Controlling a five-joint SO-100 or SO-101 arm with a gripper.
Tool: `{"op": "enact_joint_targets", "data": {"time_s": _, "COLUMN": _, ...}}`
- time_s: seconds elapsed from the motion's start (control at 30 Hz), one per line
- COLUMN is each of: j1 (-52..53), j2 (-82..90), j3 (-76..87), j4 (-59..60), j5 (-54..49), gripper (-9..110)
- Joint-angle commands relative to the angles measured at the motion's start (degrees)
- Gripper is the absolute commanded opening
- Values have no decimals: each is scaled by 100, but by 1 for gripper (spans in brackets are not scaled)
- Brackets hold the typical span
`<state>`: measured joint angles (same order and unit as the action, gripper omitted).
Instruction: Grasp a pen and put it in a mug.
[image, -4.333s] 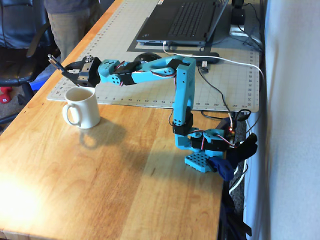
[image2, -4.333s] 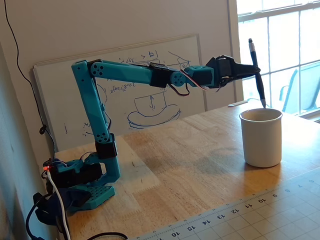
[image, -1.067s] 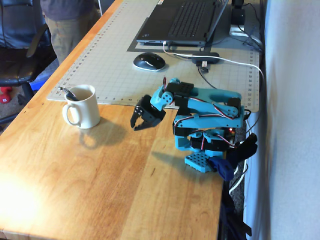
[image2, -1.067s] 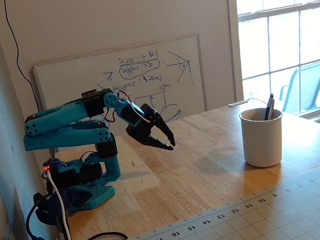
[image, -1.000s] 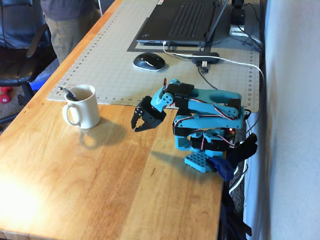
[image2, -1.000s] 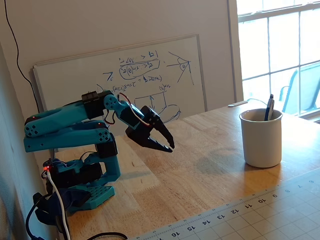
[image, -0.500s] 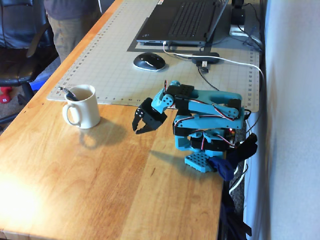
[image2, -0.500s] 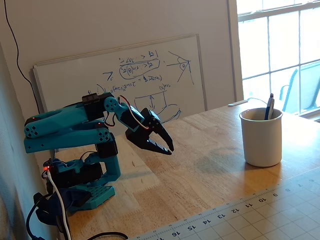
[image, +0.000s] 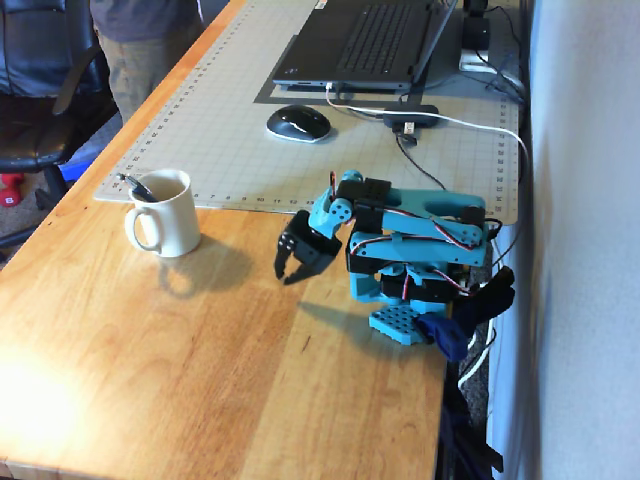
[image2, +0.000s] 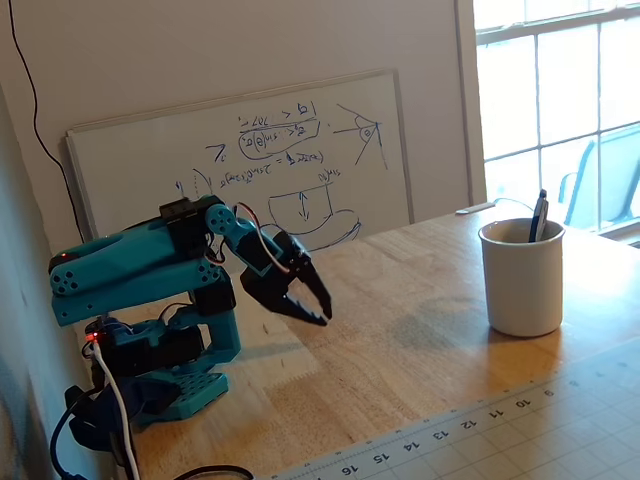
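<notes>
**Pen standing in the mug, arm folded apart from it**

The slim dark grey-black pen (image: 137, 187) stands inside the plain cream-white ceramic mug (image: 170, 228), leaning against the rim with its upper end poking out above it. In a fixed view the pen (image2: 538, 216) rises on the right side of the mug (image2: 522, 280); in the other it tilts toward the upper left. The mug stands upright on the light wooden tabletop (image: 200, 380), its loop handle turned to the left in the view from above, close to the edge of a pale green gridded cutting mat (image: 240, 110).

The turquoise and black arm (image: 420, 240) is folded low over its base at the table's right edge in that view. Its black two-finger gripper (image: 291, 275) hangs above the wood, well apart from the mug, fingertips pointing down. In the other fixed view the gripper (image2: 322, 311) shows its jaws slightly parted, holding nothing.

On the mat lie a black computer mouse (image: 298, 122) and a dark laptop (image: 365, 45), with a white cable (image: 470, 125) running beside them. A whiteboard with blue marker sketches (image2: 270, 160) leans against the wall behind the arm.
</notes>
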<state>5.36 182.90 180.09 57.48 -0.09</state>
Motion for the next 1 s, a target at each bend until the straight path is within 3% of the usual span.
{"op": "enact_joint_targets", "data": {"time_s": 0.0, "j1": -44, "j2": 281, "j3": -26, "j4": 229, "j5": -26, "gripper": 1}}
{"op": "enact_joint_targets", "data": {"time_s": 0.2, "j1": -44, "j2": 510, "j3": -18, "j4": 721, "j5": -26, "gripper": 1}}
{"op": "enact_joint_targets", "data": {"time_s": 0.97, "j1": -26, "j2": 562, "j3": -18, "j4": 773, "j5": -9, "gripper": 2}}
